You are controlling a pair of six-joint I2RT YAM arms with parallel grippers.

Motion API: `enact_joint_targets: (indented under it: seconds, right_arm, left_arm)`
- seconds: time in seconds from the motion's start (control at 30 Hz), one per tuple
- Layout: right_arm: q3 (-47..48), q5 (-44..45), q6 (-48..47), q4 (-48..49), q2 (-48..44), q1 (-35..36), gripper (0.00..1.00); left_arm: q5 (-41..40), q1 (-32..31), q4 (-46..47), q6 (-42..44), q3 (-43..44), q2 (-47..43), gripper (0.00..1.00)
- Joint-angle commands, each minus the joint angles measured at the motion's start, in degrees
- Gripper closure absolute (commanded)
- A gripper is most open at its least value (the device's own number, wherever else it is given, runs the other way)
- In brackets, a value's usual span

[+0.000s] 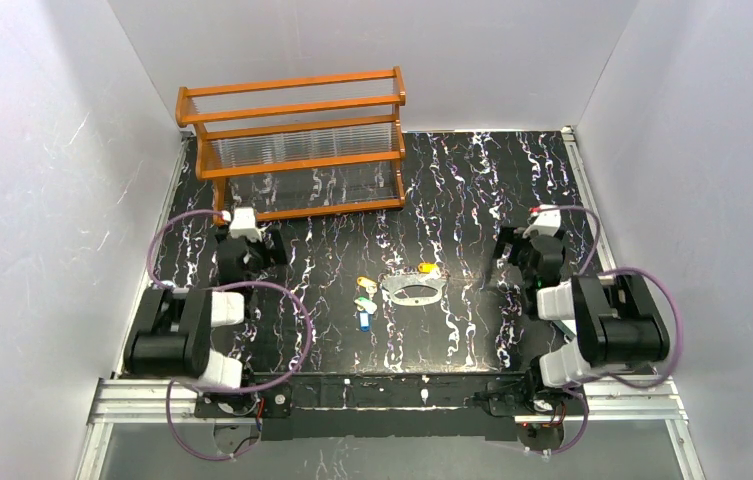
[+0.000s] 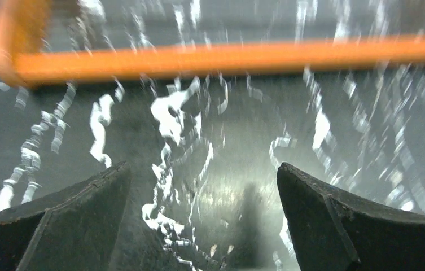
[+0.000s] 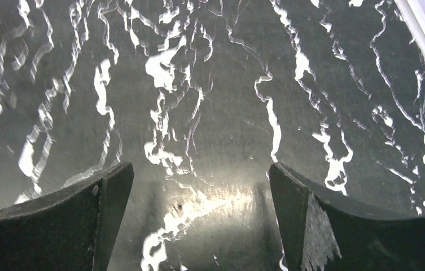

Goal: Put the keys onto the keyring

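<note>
Left gripper (image 2: 201, 169) and right gripper (image 3: 200, 166) gape empty, flanking the keyring (image 1: 413, 291); keys (image 1: 365, 300) lie beside it.

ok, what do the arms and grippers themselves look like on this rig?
The left arm and right arm have black links with white joint housings. A purple cable loops along each. The left gripper and right gripper carry dark, wedge-shaped fingers.

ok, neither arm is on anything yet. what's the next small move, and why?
Probably swing the right gripper toward the keyring, which lies nearer that arm. Its fingers stand open and empty over the table; the keys lie loose beside the keyring.
</note>
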Motion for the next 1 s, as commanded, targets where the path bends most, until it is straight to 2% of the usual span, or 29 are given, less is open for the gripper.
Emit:
enact_joint_targets:
  seconds: [0.0, 0.07, 0.2, 0.3, 0.37, 0.4, 0.53, 0.6, 0.67, 0.8, 0.97]
  right_arm:
    - [13.0, 5.0, 11.3, -27.0, -14.0, -0.4, 0.01]
    - [20.5, 6.2, 18.8, -41.3, -17.3, -0.5, 0.01]
    - [26.1, 3.5, 26.1, -54.7, -20.5, -0.5, 0.01]
    - [26.3, -2.8, 27.6, -60.3, -22.2, -0.6, 0.01]
    - [24.7, -8.3, 27.4, -60.8, -23.4, -0.6, 0.01]
    - [24.1, -11.4, 27.6, -61.6, -23.6, -0.6, 0.01]
    - [22.7, -25.5, 27.1, -65.3, -22.9, -0.6, 0.01]
    - [20.3, -33.6, 26.9, -62.9, -21.9, -0.5, 0.01]
    - [16.7, -40.6, 27.9, -58.7, -20.3, -0.3, 0.02]
    - [13.7, -43.3, 29.2, -58.3, -16.9, 2.8, 0.05]
    - [13.1, -38.3, 28.0, -61.2, -16.0, 10.3, 0.08]
  left_arm:
    - [-12.4, -0.7, -28.3, -16.1, 10.7, -20.3, 0.02]
    - [-12.7, -0.6, -38.9, -21.4, 15.9, -25.1, 0.02]
    - [-9.8, -0.3, -59.9, -24.8, 29.1, -26.5, 0.02]
    - [-4.6, -0.2, -73.4, -25.5, 37.9, -22.3, 0.02]
    - [1.5, -0.2, -78.1, -26.8, 39.8, -19.2, 0.02]
    - [5.5, -0.2, -78.1, -27.6, 38.9, -18.0, 0.02]
    - [17.7, -0.7, -67.1, -32.6, 30.5, -16.5, 0.04]
    - [19.9, -2.4, -61.9, -35.4, 26.9, -16.9, 0.10]
    - [18.6, -5.6, -59.4, -36.9, 24.8, -17.5, 0.12]
    - [17.2, -13.2, -55.2, -39.1, 22.0, -17.4, 0.18]
    - [11.4, -21.8, -52.3, -39.5, 19.7, -17.9, 0.19]
